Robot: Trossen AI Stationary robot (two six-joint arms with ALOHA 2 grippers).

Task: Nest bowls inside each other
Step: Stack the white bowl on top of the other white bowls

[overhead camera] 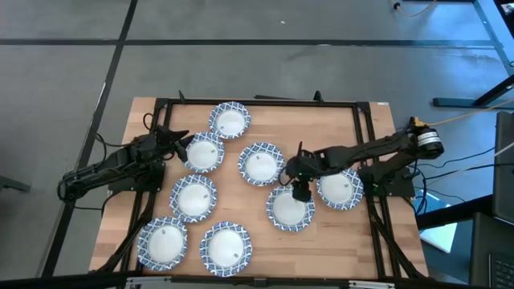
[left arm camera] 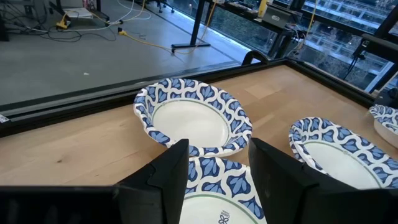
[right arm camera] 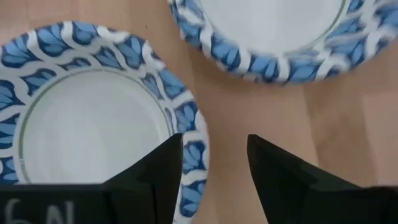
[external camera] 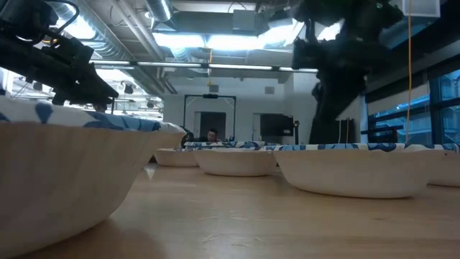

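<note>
Several blue-and-white patterned bowls stand apart, rims up, on the wooden table. My left gripper is open at the left side of one bowl. In the left wrist view its fingers stand over that bowl's rim, with another bowl beyond. My right gripper is open and points down over the far rim of a bowl. In the right wrist view its fingers stand on either side of that bowl's rim; I see no touch.
Other bowls stand at the near left, near middle, centre, right and left. A black frame rims the table. A person shows far behind in the low view.
</note>
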